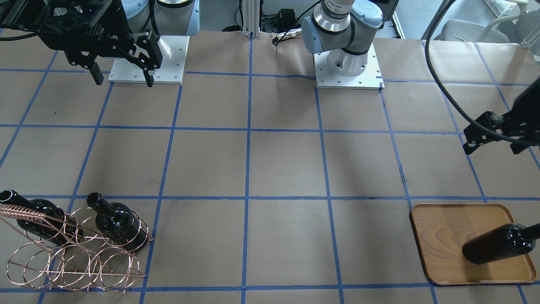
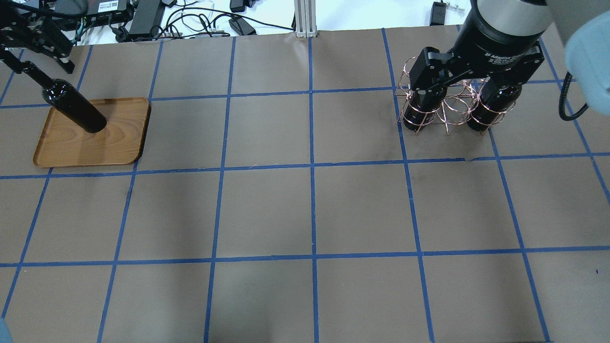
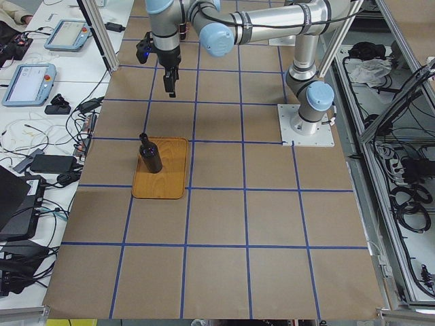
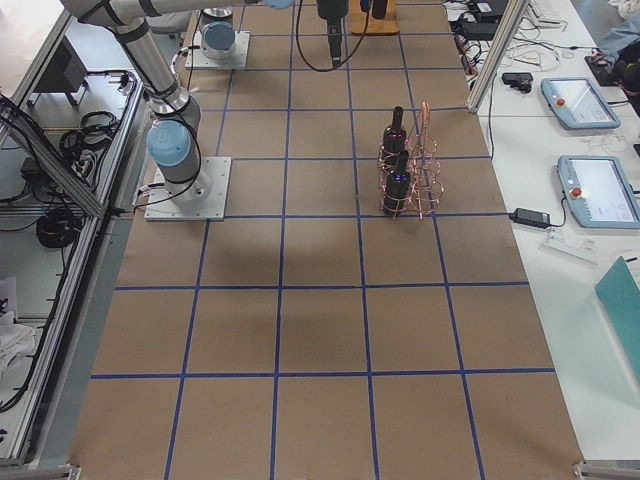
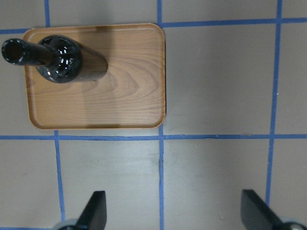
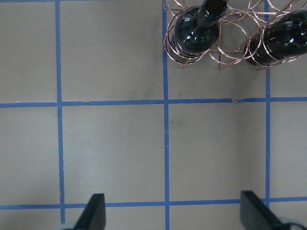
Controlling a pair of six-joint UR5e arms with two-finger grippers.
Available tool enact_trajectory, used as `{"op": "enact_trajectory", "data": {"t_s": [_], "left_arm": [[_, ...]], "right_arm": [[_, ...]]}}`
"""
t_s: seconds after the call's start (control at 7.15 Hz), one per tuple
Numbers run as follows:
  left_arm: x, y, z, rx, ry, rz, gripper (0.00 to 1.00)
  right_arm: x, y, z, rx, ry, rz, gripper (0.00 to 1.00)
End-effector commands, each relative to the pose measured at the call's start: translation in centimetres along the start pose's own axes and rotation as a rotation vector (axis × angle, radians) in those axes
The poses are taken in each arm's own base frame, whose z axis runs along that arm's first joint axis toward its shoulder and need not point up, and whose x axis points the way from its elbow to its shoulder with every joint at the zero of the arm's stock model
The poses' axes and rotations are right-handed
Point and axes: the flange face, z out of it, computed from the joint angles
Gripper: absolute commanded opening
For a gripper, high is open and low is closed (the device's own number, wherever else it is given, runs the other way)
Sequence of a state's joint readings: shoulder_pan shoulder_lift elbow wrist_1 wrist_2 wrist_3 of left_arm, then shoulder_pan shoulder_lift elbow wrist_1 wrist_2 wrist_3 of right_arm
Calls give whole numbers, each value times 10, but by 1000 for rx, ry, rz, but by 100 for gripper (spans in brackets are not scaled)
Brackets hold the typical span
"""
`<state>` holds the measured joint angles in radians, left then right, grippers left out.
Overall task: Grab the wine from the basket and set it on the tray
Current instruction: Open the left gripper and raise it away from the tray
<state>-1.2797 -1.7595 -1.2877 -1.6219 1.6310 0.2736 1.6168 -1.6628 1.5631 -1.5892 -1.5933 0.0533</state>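
**Work surface.** The table [image 1: 287, 169] is covered with brown paper and divided into squares by blue tape lines [image 1: 247, 169].

**Tray side.** The tray [image 1: 438, 236] lies flat near the long edge on the operators' side. It is in the robot's left half of the table, well short of the left-end corner. The wine bottle [image 1: 498, 245] stands upright on the tray, base inside the rim, neck up.

**Basket side.** The basket [image 1: 76, 257] stands near the same long edge, in the right half, well short of the right-end corner. A second bottle [image 1: 120, 223] and a third bottle [image 1: 40, 204] stand neck-up in its rings, with wire rings between them. The coiled handle [image 1: 23, 212] sits at the top of the frame.

**Open room.** A wide stretch of paper runs along the operators' edge between basket and tray. The same surface extends back toward the robot's edge.

**Grippers.**
- The left gripper [image 5: 172, 196] hangs above the table near the tray, apart from the wine bottle. Its fingers [image 5: 96, 211] are spread wide and grip nothing.
- The right gripper [image 6: 171, 197] hangs above the table near the basket, apart from both bottles there. Its fingers [image 6: 95, 211] are likewise spread wide and grip nothing.

**Surroundings.**
- Along the robot's edge stand the right arm's base plate [image 1: 168, 55] and the left arm's base plate [image 1: 371, 80], with an aluminium post [image 1: 252, 17] between them.
- A black cable [image 1: 438, 80] loops down from the left arm above the tray's half of the table.
- Beyond the operators' edge, a bench carries loose cables [image 2: 200, 21] and teach pendants [image 3: 68, 34].
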Motion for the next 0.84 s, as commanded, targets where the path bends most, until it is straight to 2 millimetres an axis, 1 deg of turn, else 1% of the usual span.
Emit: {"op": "enact_trajectory", "data": {"t_s": [0.0, 0.14, 0.28, 0.42, 0.56, 0.7], "left_arm": [[75, 29, -27, 49, 7, -13, 100], [100, 45, -31, 60, 47, 11, 100], [123, 59, -40, 77, 109, 19, 100], [144, 71, -38, 70, 131, 53, 100], [161, 81, -35, 78, 129, 83, 100], [167, 92, -39, 93, 117, 100, 100]], "right_arm": [[0, 0, 0, 0, 1, -1, 100], [0, 0, 0, 0, -1, -1, 100], [0, 0, 0, 0, -1, -1, 100], [0, 0, 0, 0, -1, -1, 100], [0, 0, 0, 0, -1, -1, 100], [0, 0, 0, 0, -1, -1, 100]]}}
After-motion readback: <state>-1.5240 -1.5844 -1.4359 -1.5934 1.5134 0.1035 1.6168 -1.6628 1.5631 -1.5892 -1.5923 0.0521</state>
